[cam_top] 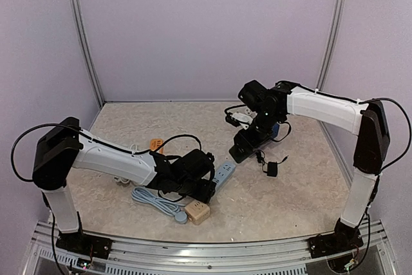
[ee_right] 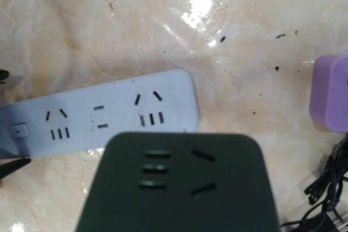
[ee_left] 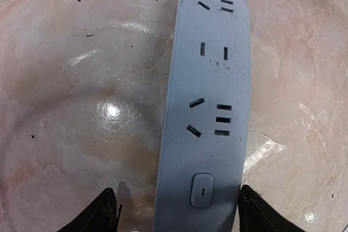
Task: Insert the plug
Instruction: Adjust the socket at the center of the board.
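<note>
- At the left gripper (ee_left: 179, 213): spread wide, low over the table (ee_left: 65, 80), gripping nothing.
- Between its dark fingers (ee_left: 100, 213): the switch end of the pale blue power strip (ee_left: 209, 91), lying flat. A clear gap on one side; on the other, close against the strip's edge, contact impossible to judge.
- Just ahead of those fingertips: the oval switch (ee_left: 202, 190). Further along the strip, three groups of socket slots, all showing.
- Past the strip's far end, up and to the right: a corner of something black, cut off by the frame edge.
- Around the left gripper in the top view: a coiled pale cable (cam_top: 158, 201), a tan cube (cam_top: 198, 212) and an orange piece (cam_top: 156, 144).
- At the right gripper (cam_top: 244, 147): closed on a dark socket block (ee_right: 176, 183), held close under the wrist camera and blurred. Fingers hidden behind the block.
- On the block's upper face: three parallel slots and two angled ones.
- Ahead of the block: the rounded far end of the same power strip, near but apart.
- To the block's right: a purple block (ee_right: 330, 93) at the frame edge and a tangle of black cord (ee_right: 326, 186).
- Just beside the right gripper in the top view: a small black charger (cam_top: 271, 169) on the table.
</note>
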Controlling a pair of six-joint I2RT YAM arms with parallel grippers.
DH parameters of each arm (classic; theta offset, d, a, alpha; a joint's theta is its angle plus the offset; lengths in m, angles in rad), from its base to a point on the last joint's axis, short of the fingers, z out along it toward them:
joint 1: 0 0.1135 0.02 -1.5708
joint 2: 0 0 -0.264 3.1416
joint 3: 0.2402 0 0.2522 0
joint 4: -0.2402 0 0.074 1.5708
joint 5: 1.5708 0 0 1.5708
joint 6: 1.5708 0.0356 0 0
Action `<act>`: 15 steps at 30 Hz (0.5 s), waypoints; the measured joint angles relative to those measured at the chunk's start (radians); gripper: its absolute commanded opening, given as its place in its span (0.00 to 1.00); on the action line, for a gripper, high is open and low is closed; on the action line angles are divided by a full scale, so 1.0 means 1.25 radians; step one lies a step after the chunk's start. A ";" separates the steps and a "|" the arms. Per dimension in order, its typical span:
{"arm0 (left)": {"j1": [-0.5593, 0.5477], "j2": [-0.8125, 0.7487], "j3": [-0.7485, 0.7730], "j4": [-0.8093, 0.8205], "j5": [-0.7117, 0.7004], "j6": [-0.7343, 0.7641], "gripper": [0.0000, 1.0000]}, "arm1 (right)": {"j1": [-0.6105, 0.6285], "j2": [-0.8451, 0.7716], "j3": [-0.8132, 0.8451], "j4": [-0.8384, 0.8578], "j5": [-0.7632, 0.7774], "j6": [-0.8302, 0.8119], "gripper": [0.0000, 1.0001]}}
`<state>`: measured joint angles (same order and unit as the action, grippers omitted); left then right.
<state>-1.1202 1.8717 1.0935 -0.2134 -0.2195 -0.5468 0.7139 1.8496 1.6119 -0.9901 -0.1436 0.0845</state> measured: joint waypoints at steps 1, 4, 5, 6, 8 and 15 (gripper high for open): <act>-0.001 0.000 0.000 -0.004 -0.002 -0.002 0.72 | 0.000 0.000 0.000 0.000 0.002 0.000 0.00; -0.001 0.000 0.000 -0.007 -0.005 -0.005 0.75 | 0.000 0.000 0.000 0.000 0.005 0.000 0.00; -0.001 0.000 0.000 -0.009 -0.005 -0.006 0.75 | 0.000 0.000 0.000 0.000 0.007 0.000 0.00; -0.001 0.000 0.000 -0.012 -0.006 -0.007 0.75 | 0.000 0.000 0.000 0.000 0.008 0.000 0.00; -0.001 0.000 0.000 -0.016 -0.006 -0.008 0.75 | 0.000 0.000 0.000 0.000 0.010 0.000 0.00; -0.003 0.002 0.000 -0.019 -0.011 -0.014 0.76 | 0.000 0.000 0.000 0.000 0.011 -0.001 0.00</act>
<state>-1.1236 1.8736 1.0935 -0.2367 -0.2333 -0.5644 0.7143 1.8496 1.6119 -0.9901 -0.1299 0.0837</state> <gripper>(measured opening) 0.751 0.586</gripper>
